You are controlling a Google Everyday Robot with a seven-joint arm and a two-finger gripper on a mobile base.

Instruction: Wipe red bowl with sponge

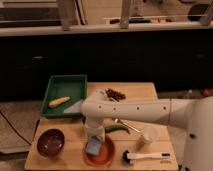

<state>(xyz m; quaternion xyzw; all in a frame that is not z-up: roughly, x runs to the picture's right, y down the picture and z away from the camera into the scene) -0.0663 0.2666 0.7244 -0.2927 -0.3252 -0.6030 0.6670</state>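
Observation:
The red bowl (102,155) sits at the front middle of the wooden table, shallow and orange-red. Over it, toward its left side, is the pale blue-grey sponge (93,146). My gripper (94,141) comes straight down from the white arm onto the sponge and appears shut on it, holding it over the bowl. The arm's wrist hides the bowl's far rim.
A dark maroon bowl (50,142) stands at front left. A green tray (75,82) holding a yellow piece (59,101) is at back left. A white-handled brush (146,156) lies at front right, a clear cup (147,135) behind it, a green pepper (116,128) and dried red chillies (116,94) farther back.

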